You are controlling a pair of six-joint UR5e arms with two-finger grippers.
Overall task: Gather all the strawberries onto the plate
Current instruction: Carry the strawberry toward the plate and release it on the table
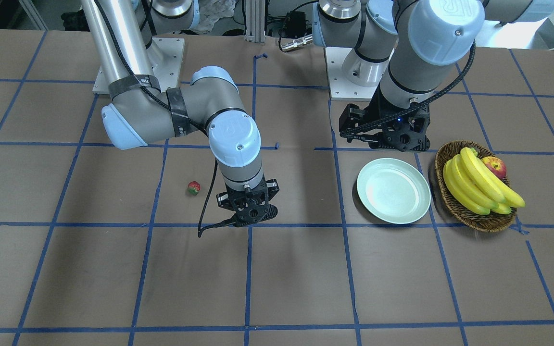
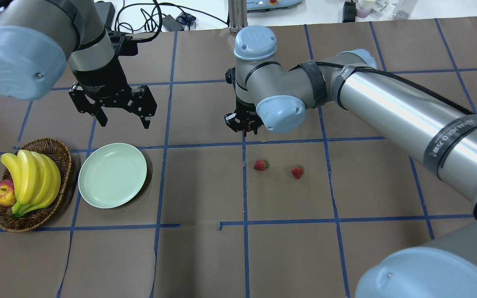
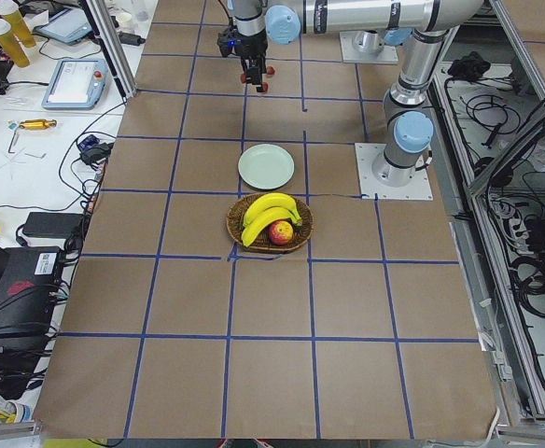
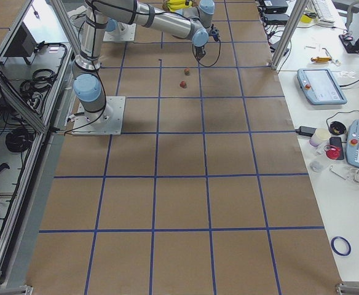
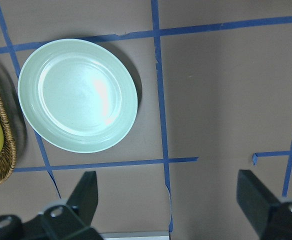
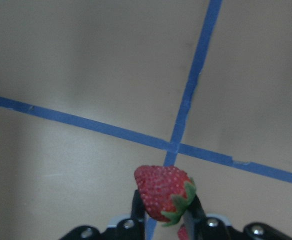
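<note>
My right gripper (image 6: 163, 210) is clamped on a strawberry (image 6: 162, 192), so this is the carrying step. Next I judge it must travel toward eight o'clock in the overhead view, to the plate (image 2: 112, 175). My left gripper (image 2: 123, 120) hangs with its jaws spread apart.

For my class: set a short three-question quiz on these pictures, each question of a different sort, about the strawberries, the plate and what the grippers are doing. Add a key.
1. True or false: something already lies on the round, shallow, pale mint-green plate.
2. Multiple choice: what is between the fingers of the right gripper?
A. a tiny red toy strawberry with a green leafy top
B. a yellow banana
C. nothing
3. Count: how many loose strawberries lie on the brown table?

Key: 1 false, the plate is bare. 2 A. 3 two.
</note>
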